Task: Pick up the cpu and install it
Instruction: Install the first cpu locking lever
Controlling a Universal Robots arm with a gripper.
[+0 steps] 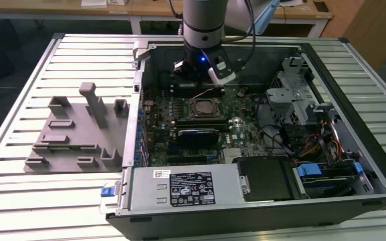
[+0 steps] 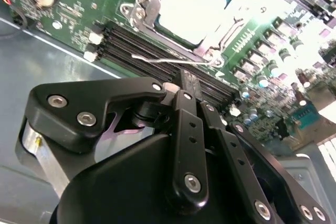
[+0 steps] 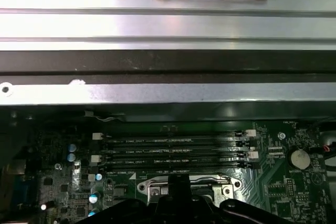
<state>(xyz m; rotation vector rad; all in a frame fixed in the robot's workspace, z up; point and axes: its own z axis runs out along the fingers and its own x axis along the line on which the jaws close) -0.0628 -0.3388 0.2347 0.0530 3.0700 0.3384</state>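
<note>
gripper: gripper (image 2: 185,80) looks drawn in narrow, with nothing seen between the pads. It hangs low over the board, at 12 o'clock from the socket (image 2: 140,9) in the exterior view.
cpu: cpu (image 1: 203,107) lies in the socket mid-board with its silver top up, not in the gripper. I can't tell if it's fully seated.
lever: the thin wire lever (image 2: 167,60) stands raised off the socket, out over the memory slots, just beyond the gripper tip. It's not latched.
risk 1: if the chip is skewed in the socket, any press on the frame or lever could bend the contacts underneath.
risk 2: the tip is very near the lever, so a sideways drift could hook it and bend it.
risk 3: the memory slots (image 3: 173,150) run right beside the socket, so an off-line descent lands on their clips.
around: a coin battery (image 3: 299,158) sits near the slot ends. In the exterior view a grey tray (image 1: 72,133) is at 9 o'clock from the case (image 1: 247,221), a power supply (image 1: 183,188) at 6 o'clock of the socket and a drive cage (image 1: 297,95) at 3 o'clock.
in the way: cables (image 1: 317,145) stay near the drive cage, well apart from the socket. The case walls limit side approach, so access is from above.
</note>
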